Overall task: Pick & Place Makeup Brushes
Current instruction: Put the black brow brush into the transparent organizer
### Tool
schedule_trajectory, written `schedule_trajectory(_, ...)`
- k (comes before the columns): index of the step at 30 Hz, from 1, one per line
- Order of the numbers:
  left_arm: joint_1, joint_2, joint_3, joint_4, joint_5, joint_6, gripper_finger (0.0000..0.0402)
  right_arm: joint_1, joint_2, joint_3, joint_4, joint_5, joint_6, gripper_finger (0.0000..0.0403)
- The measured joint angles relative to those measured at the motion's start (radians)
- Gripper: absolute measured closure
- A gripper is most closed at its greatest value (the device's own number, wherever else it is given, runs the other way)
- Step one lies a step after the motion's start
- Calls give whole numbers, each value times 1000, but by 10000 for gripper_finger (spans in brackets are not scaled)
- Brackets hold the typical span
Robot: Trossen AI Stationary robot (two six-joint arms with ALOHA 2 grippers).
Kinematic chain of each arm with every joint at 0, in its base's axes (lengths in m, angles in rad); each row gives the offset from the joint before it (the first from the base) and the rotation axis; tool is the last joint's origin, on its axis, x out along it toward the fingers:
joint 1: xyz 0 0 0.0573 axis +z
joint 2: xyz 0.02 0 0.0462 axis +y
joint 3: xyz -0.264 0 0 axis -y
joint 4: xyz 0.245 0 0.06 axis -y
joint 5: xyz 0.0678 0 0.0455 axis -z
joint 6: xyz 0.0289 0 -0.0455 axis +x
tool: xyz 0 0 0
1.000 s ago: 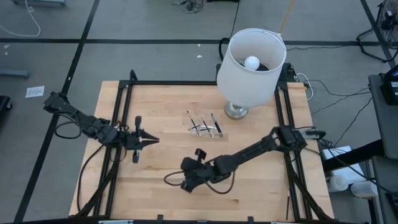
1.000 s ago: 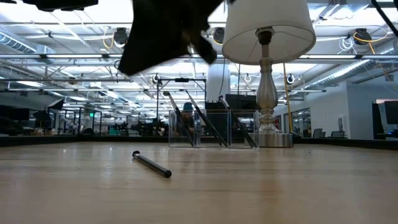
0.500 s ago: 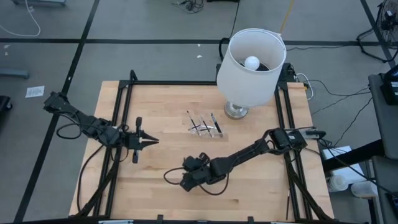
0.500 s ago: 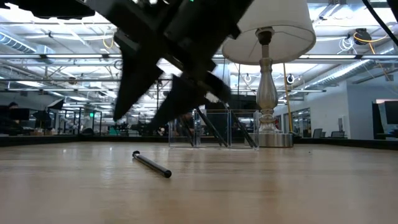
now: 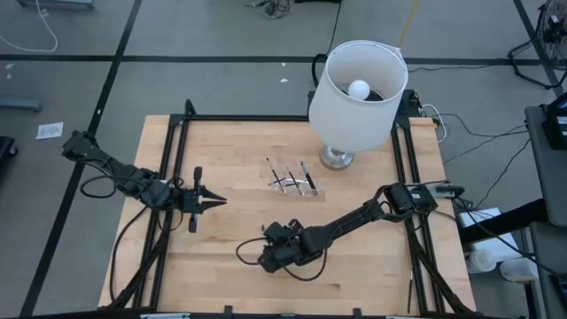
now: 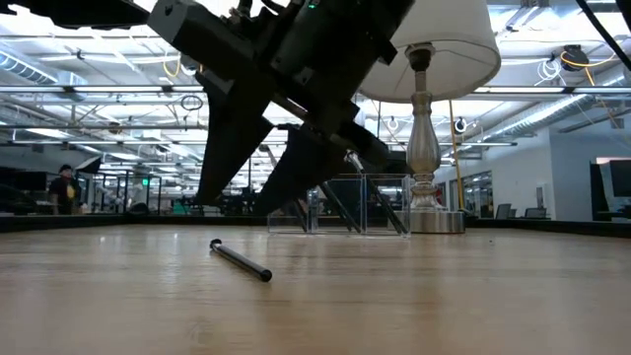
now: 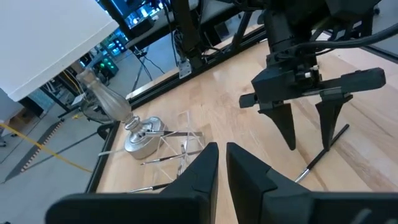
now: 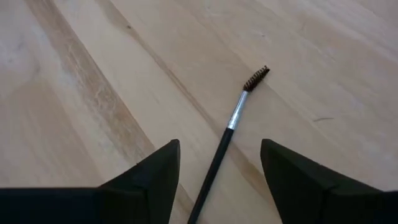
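Hovering right gripper (image 8: pixel 217 171), jaws wide, straddling loose makeup brush (image 8: pixel 228 137) (spiral tip only in wrist view), left gripper (image 5: pixel 213 201) shut.

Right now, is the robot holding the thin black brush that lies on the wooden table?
No, the thin black brush lies flat between the right end effector's open fingers, untouched.

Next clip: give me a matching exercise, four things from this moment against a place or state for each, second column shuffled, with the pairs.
Things:
1. right gripper
2. left gripper
3. loose black-handled makeup brush
4. white-shaded silver table lamp

States:
A. standing at the table's far edge
B. lying flat on the wood
C. open, poised over a brush
D. shut, waiting at the left side

Pairs: 1-C, 2-D, 3-B, 4-A
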Motion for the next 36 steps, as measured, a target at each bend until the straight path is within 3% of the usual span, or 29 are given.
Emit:
schedule_trajectory(7, 0, 0, 0, 5, 1, -2, 360, 1, 63, 1, 26, -47, 43, 193)
schedule_trajectory(29, 0, 0, 0, 13, 1, -25, 360, -10, 113, 2, -112, -47, 80, 193)
schedule_trajectory(36, 0, 0, 0, 10, 1, -28, 360, -10, 141, 1, -166, -49, 100, 229)
